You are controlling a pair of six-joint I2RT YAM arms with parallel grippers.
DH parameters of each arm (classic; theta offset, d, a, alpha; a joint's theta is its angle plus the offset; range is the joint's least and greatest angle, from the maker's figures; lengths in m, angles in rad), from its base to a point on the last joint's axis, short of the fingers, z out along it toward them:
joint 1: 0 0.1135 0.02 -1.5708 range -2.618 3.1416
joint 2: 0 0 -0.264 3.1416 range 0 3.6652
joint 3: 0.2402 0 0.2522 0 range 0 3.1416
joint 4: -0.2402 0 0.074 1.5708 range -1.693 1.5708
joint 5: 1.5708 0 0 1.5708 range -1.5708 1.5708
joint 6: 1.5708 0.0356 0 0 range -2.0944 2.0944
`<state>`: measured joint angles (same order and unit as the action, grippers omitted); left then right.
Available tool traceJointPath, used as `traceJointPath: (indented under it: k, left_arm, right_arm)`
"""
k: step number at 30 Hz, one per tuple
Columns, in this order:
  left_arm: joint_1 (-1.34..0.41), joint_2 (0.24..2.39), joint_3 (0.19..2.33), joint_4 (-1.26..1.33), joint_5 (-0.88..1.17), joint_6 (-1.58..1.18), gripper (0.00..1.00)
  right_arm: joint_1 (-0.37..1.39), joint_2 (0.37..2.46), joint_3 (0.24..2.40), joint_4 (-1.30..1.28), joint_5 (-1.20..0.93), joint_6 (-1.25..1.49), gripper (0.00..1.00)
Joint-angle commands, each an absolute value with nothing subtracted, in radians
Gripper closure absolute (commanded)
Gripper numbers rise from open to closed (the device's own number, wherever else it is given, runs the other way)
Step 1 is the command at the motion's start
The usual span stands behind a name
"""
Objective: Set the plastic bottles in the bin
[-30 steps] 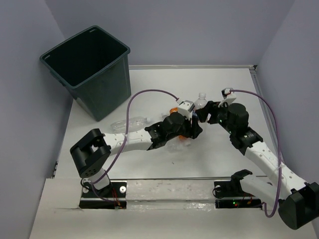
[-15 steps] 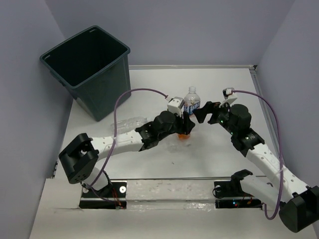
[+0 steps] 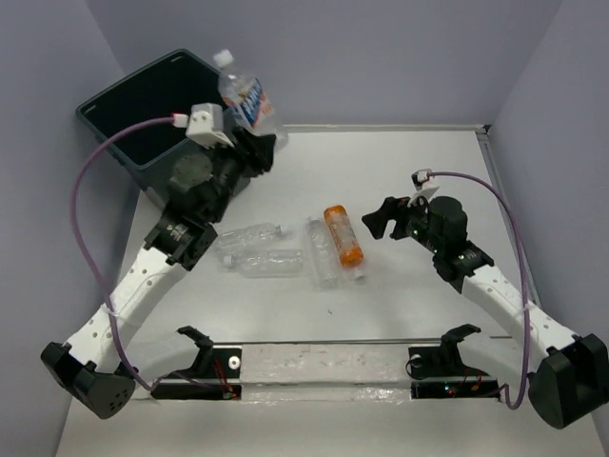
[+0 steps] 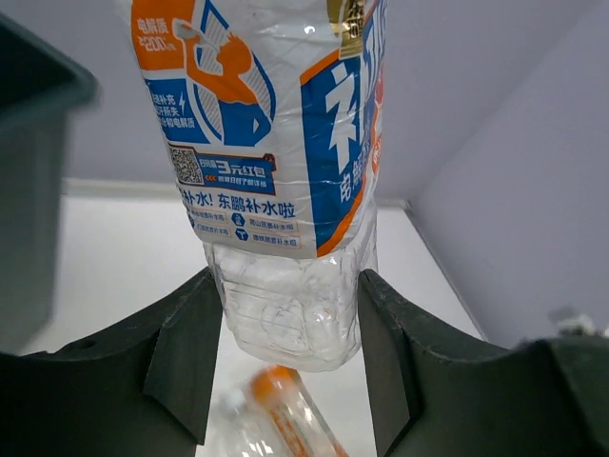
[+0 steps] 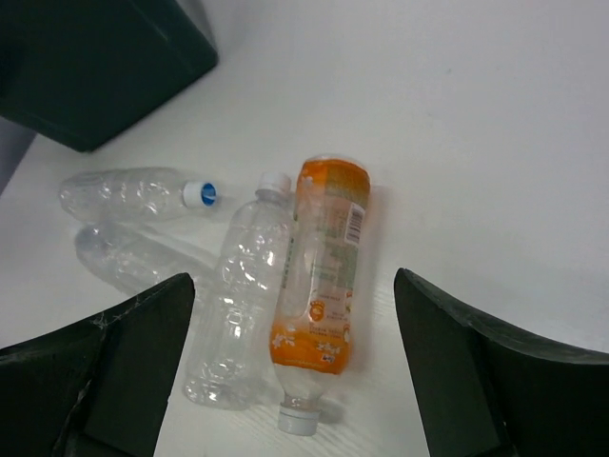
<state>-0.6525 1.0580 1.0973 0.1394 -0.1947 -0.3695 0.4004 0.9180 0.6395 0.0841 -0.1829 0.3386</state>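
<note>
Dark teal bin [image 3: 128, 83], orange bottle [image 3: 343, 234], blue-orange labelled bottle [image 4: 276, 124].

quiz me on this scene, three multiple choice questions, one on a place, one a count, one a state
1. Where is the blue-labelled bottle?
A) lying on the table
B) held up near the rim of the bin
C) standing on the table

2. How many bottles lie on the table?
A) two
B) four
C) seven

3. What state is the right end effector in?
A) open and empty
B) shut on a bottle cap
C) shut on the bin's rim

Answers:
1 B: the left end effector clamps its lower end and holds it raised by the rim.
2 B: three clear bottles and one orange bottle lie there.
3 A: its fingers stand wide apart above the table with nothing between them.
</note>
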Motion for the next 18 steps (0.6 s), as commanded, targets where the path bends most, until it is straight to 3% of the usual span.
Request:
traceJointPath:
  k: [1, 8, 15, 16, 17, 18]
  left_arm:
    - [-0.473, 1.012, 1.319, 0.032, -0.242, -0.290, 0.63]
    - [-0.172, 1.139, 1.477, 0.002, -0.204, -0.351, 0.62]
    - [0.089, 1.298, 1.520, -0.012, -0.092, -0.518, 0.54]
    - [0.097, 1.308, 1.522, -0.011, -0.098, -0.522, 0.50]
    - [0.107, 1.324, 1.522, -0.012, -0.101, -0.520, 0.27]
    - [0.110, 1.331, 1.523, -0.011, -0.086, -0.519, 0.19]
  right_arm:
    - [0.407, 1.011, 0.701, 0.046, -0.241, 0.304, 0.09]
    - [0.407, 1.104, 0.750, -0.042, -0.242, 0.262, 0.07]
    - [0.420, 1.290, 0.827, -0.152, -0.317, 0.233, 0.06]
    - [0.434, 1.313, 0.839, -0.166, -0.310, 0.230, 0.06]
    - [0.434, 1.334, 0.850, -0.178, -0.299, 0.226, 0.06]
    - [0.448, 1.353, 0.865, -0.189, -0.285, 0.224, 0.06]
